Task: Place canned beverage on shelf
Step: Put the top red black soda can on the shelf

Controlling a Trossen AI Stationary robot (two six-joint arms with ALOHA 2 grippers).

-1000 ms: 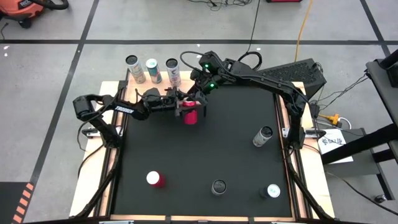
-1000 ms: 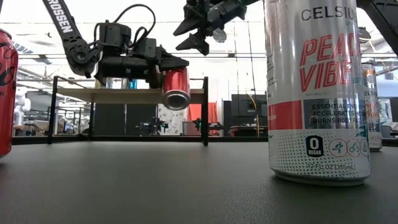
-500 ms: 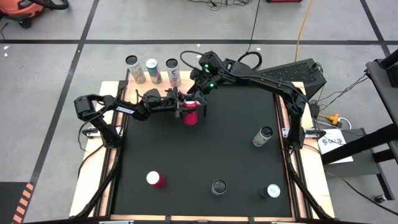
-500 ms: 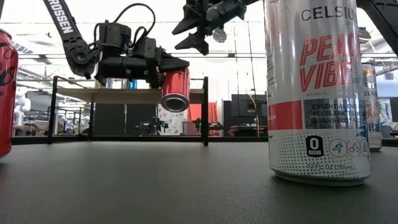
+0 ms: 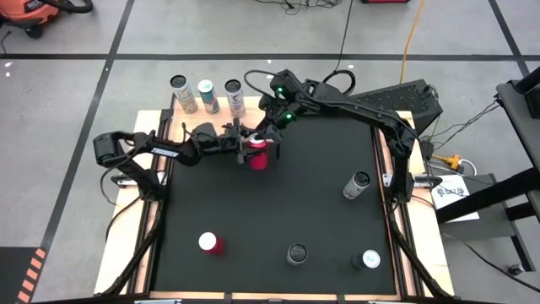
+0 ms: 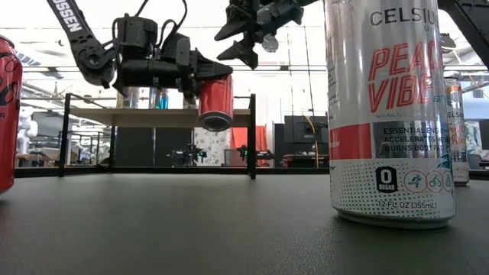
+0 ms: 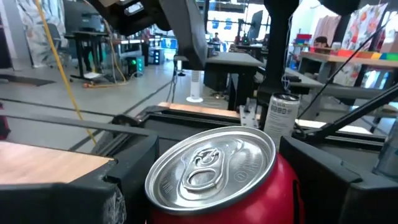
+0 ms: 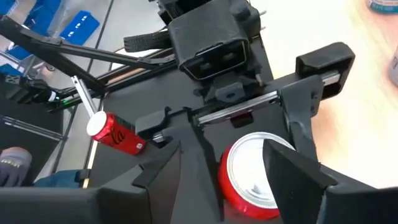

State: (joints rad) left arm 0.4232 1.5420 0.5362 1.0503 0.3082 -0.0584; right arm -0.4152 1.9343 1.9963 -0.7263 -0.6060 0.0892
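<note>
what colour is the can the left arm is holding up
Red, with a silver top; the can shows best in the left wrist view, between the left gripper's fingers.

Left gripper [image 6: 206,76] with red can [image 6: 216,101]: raised slightly, toward 12 o'clock; can now nearer upright; left arm's elbow shifted toward 9 o'clock.

- table [image 5: 278,211]: black top, pale wood strips along the edges
- shelf [image 5: 190,108]: pale wood board on thin black legs, at the table's far left corner
- on shelf: three cans [image 5: 207,95] upright in a row
- on table: red can [image 5: 209,243] near left; dark can [image 5: 297,253], white-and-red can [image 5: 369,259], both upright; grey can [image 5: 357,184] by right edge
</note>
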